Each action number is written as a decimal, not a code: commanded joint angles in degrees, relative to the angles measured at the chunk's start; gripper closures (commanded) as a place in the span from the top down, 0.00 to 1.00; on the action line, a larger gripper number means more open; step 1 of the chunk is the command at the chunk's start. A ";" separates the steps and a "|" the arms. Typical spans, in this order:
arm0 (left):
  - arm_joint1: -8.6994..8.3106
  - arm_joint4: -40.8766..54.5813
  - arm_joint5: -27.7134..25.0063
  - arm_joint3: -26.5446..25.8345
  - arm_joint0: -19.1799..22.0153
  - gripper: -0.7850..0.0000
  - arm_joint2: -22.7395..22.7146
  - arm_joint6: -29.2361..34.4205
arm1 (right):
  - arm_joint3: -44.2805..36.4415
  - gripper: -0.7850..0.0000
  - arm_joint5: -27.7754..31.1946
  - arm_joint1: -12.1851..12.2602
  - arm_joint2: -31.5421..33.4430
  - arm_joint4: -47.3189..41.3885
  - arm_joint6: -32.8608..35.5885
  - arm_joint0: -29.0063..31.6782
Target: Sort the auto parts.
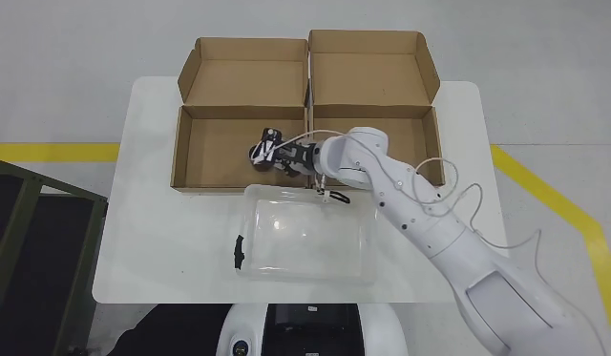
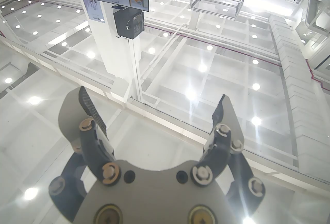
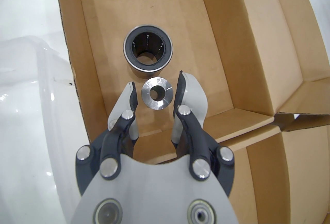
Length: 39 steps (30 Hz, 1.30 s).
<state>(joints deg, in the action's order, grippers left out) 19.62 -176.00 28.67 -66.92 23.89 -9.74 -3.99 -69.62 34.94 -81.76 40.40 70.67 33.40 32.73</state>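
While the right arm is stretching across the white worktop (image 1: 153,213) in the top view, the right tool (image 1: 270,152) is hanging inside the left box (image 1: 215,151). The right box (image 1: 382,132) is sitting open alongside it. A clear plastic bin (image 1: 305,192) is lying nearer the robot, just beside both boxes.

In the left wrist view, the left tool (image 2: 153,96) is pointing up at a ceiling, its jaws standing wide apart and gripping nothing.

In the right wrist view, the right tool's jaws are closed on a small steel bushing (image 3: 156,93), which is being held bore-up above the cardboard floor. The bushing is still being pinched between the pads. A larger black bearing (image 3: 147,51) is standing upright just beyond the bushing; whether the two are touching cannot be told.

Both parts are looking like solid, rigid metal, probably heavy for their size and in no danger of crushing. The bushing's polished, bevelled top is likely slippery, so the surest hold seems to be squarely across its straight outer wall, below the bevel. The wider bearing is probably calling for a fuller opening across its shell.
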 commanded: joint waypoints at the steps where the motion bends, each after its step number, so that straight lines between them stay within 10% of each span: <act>1: 0.00 0.00 0.00 0.00 0.00 1.00 0.00 0.00 | -1.83 0.39 0.27 0.42 1.12 0.10 0.27 0.72; 35: 0.00 0.00 0.00 0.00 0.00 1.00 0.00 0.00 | -31.50 0.50 13.36 10.28 37.34 -3.32 -10.92 27.63; 39: 0.00 0.00 0.00 0.00 0.00 1.00 0.00 0.00 | -31.06 0.81 14.18 11.03 40.87 -2.09 -14.88 30.35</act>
<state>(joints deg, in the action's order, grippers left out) 19.62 -176.00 28.67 -66.92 23.89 -9.74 -3.99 -100.77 48.97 -70.90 80.40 68.19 19.47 62.44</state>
